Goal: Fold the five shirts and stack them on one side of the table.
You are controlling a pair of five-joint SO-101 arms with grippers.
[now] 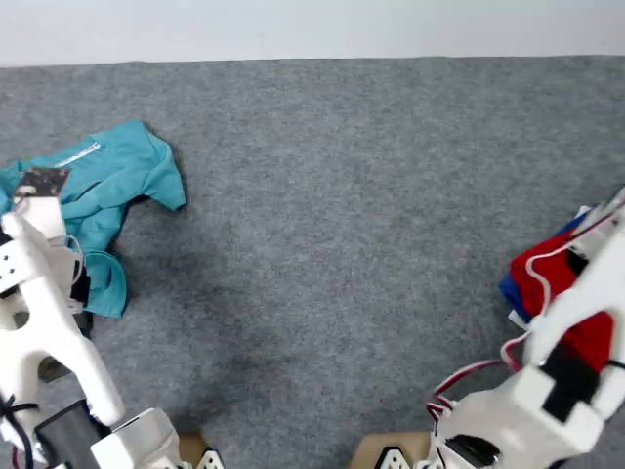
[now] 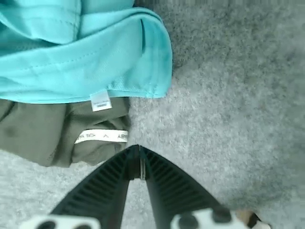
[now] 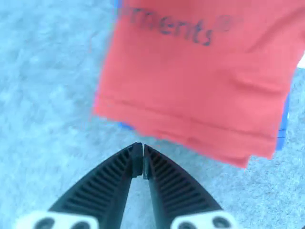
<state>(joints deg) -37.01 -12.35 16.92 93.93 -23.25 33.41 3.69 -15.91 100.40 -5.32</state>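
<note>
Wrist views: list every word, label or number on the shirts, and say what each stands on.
Dark lettering on the red fabric shirt: cut off by the picture's edge and blurred, no whole word readable.
Small white tag on the hem of the teal fabric shirt: print too small to read.
White strip label on the olive-brown fabric shirt: print too small and blurred to read.
</note>
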